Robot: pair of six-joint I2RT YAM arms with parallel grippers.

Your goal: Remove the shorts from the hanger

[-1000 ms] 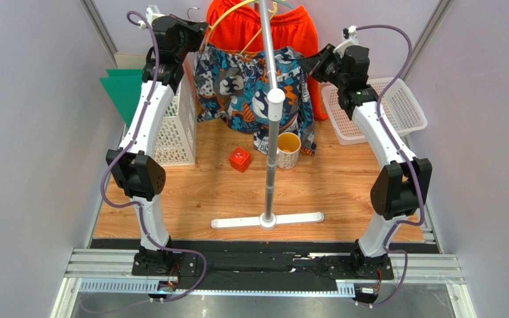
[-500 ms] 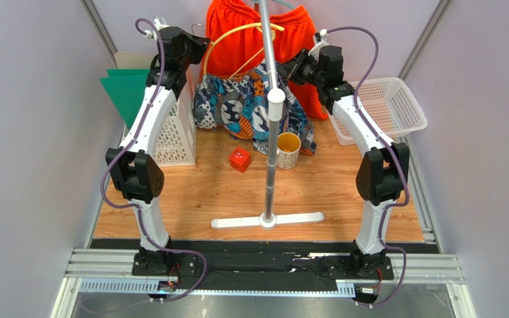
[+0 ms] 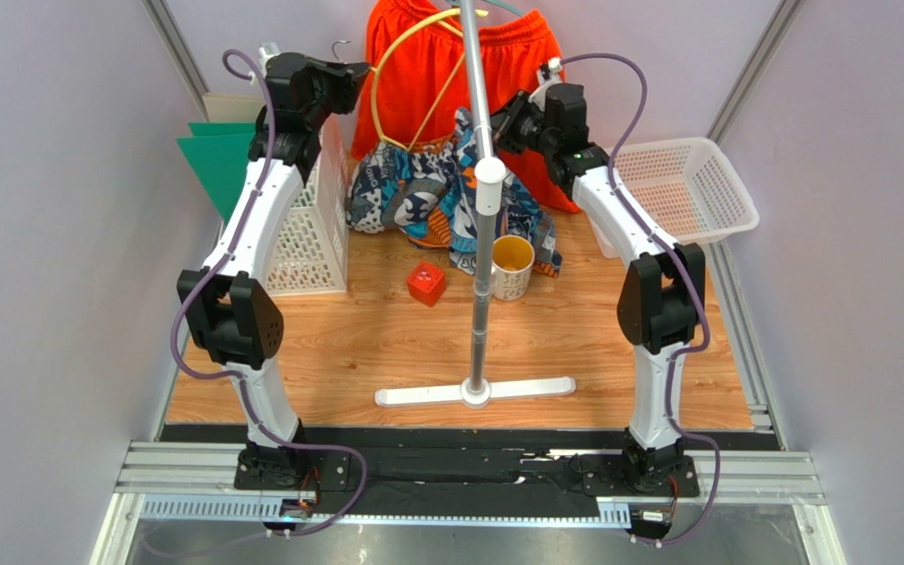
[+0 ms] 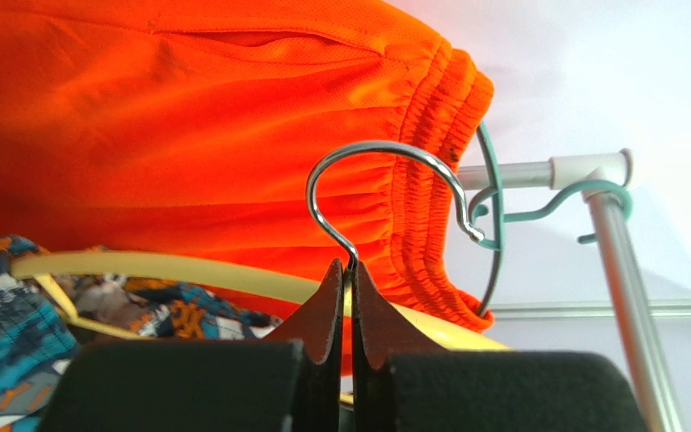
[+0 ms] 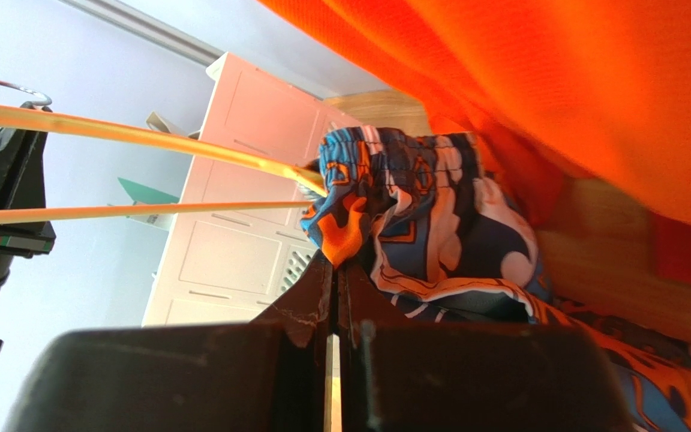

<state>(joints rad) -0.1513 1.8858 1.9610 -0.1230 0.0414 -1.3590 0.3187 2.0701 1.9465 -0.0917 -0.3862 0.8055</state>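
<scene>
**Q:** Wrists first: what do they catch that the overhead misses?

**Me:** My left pincer (image 4: 347,270) is pressed together on the wire hook (image 4: 383,146) of the yellow hanger (image 4: 187,267). My right pincer (image 5: 334,270) pinches a fold of the printed shorts (image 5: 421,225), bunched at that hanger's corner.

**Q:** And from above?

**Me:** Both my arms reach up high, either side of the rack pole (image 3: 477,118). The printed pair droops toward the desk (image 3: 339,341); the orange shorts (image 4: 187,117) hang behind.

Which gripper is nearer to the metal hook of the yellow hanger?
Left. The left gripper is shut on the hook; the right gripper is away from it, pinching the printed shorts.
</scene>
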